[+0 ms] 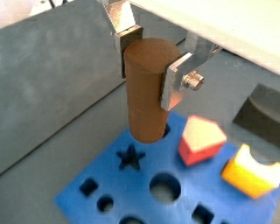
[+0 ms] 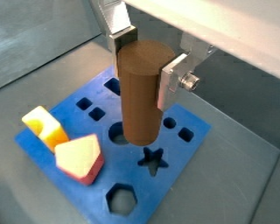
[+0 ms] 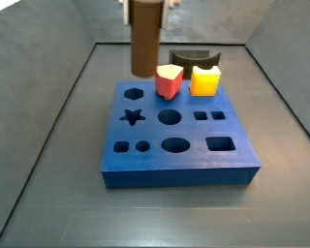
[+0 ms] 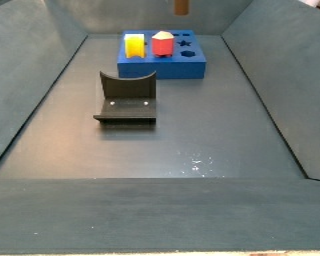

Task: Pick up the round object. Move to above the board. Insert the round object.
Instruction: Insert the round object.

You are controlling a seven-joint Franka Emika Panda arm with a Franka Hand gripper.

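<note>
My gripper is shut on the round object, a tall brown cylinder held upright near its top, in both wrist views. It hangs above the blue board, its lower end clear of the surface near the star hole. In a side view the round object hangs over the board's far left part, with the gripper mostly cut off above. A round hole shows just beside the round object's lower end. Another side view shows only the round object's tip above the board.
A red-pink pointed block and a yellow block stand in the board's far holes. The dark fixture stands on the grey floor beside the board. Grey sloped walls enclose the bin.
</note>
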